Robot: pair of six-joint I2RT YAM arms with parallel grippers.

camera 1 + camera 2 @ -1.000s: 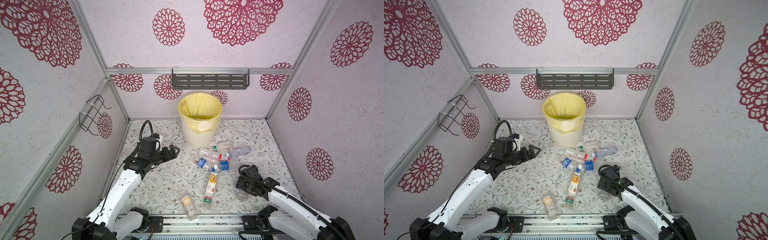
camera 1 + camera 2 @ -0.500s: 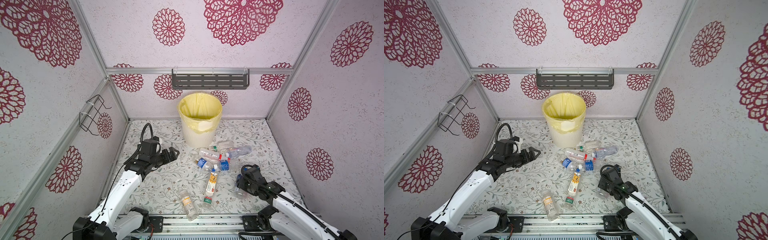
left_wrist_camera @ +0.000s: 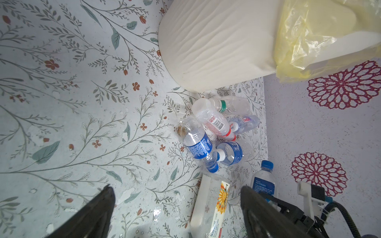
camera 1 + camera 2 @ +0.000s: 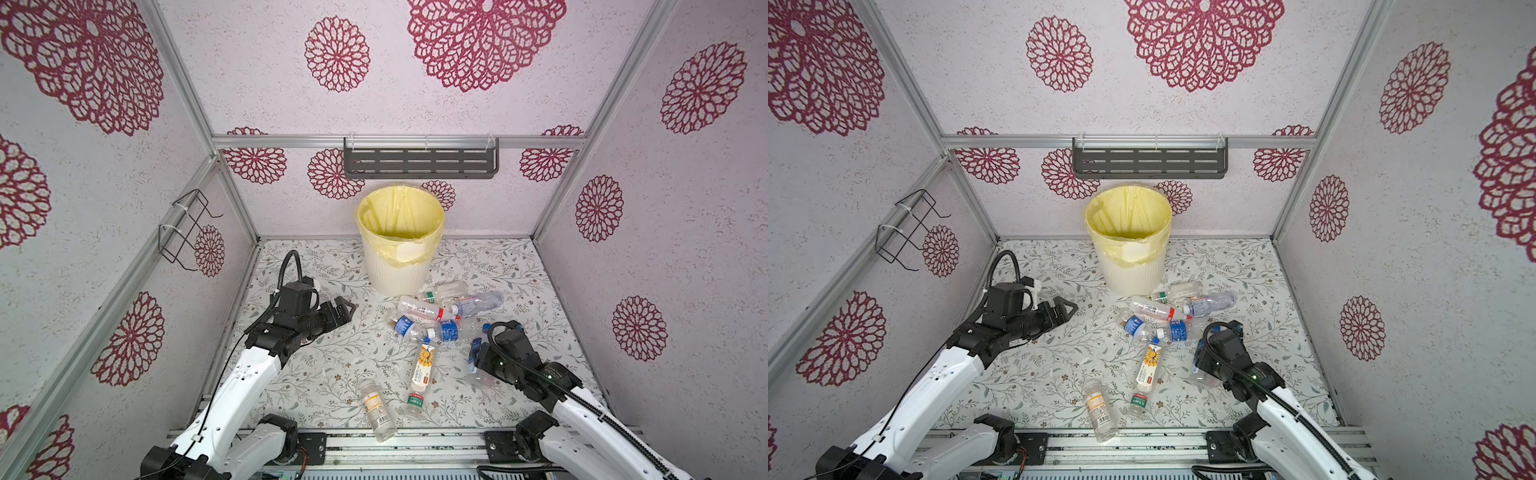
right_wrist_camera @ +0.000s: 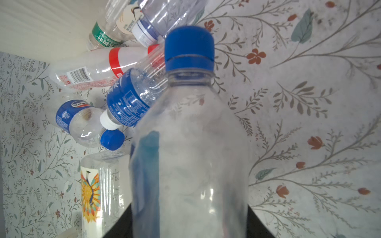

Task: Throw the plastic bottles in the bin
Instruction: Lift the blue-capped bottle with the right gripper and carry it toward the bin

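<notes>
Left of the bin (image 4: 397, 272), near its foot, the left gripper (image 4: 345, 312) hovers over bare floor with its jaws spread wide, holding nothing. The loose bottles (image 4: 432, 320) lie scattered in front of the bin and to its right. Further right of the bin, nearer the front, the right gripper (image 5: 188, 218) is clamped on 1 clear blue-capped bottle (image 5: 189, 144), low by the floor. The step in hand looks like the pickup. Next it likely needs a lift above the bin's rim, then a release over the opening.
</notes>
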